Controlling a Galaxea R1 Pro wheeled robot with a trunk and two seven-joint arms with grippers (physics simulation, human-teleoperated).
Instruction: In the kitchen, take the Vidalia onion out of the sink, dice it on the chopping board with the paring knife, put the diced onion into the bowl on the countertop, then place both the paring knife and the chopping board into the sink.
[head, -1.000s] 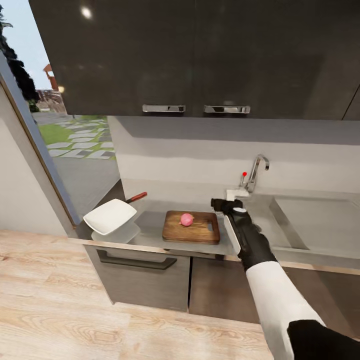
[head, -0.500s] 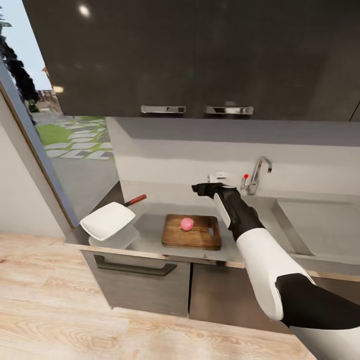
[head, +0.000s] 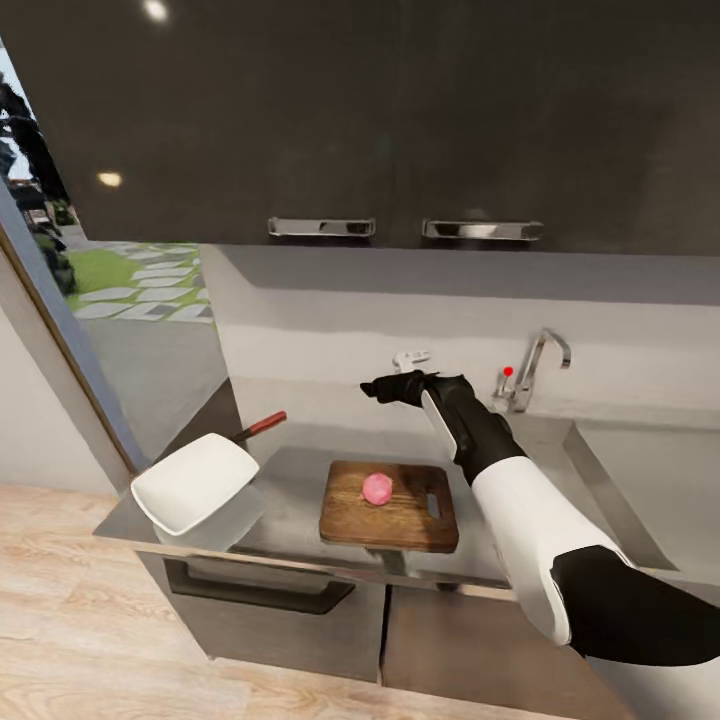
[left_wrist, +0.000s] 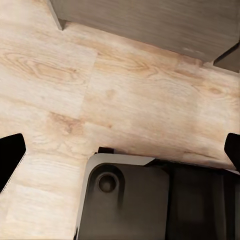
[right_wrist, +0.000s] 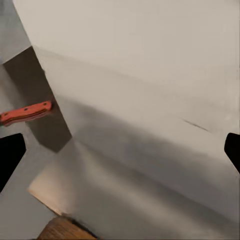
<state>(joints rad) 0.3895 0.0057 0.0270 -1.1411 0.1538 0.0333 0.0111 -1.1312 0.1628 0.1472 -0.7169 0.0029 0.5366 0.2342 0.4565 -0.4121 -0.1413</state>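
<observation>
The pink onion (head: 377, 488) lies on the dark wooden chopping board (head: 390, 507) at the counter's front. My right gripper (head: 385, 388) hovers open above the back of the grey countertop (head: 290, 480), beyond the board and left of the tap. The paring knife's red handle (head: 262, 425) shows behind the white bowl (head: 195, 482) at the counter's left end. In the right wrist view the knife (right_wrist: 25, 112) lies ahead, the gripper (right_wrist: 120, 150) is empty, and a board corner (right_wrist: 60, 231) shows. My left gripper (left_wrist: 120, 150) hangs open over the floor.
The steel sink (head: 610, 500) and angular tap (head: 535, 365) with a red dot are at the right. Dark upper cabinets (head: 400, 120) hang overhead. A window opening is at the left. Wooden floor (left_wrist: 125, 100) and my dark base (left_wrist: 150, 200) lie below the left gripper.
The camera has moved closer and the whole view has shifted. My right gripper rose from beside the board's right end and swung left, to above the counter's back.
</observation>
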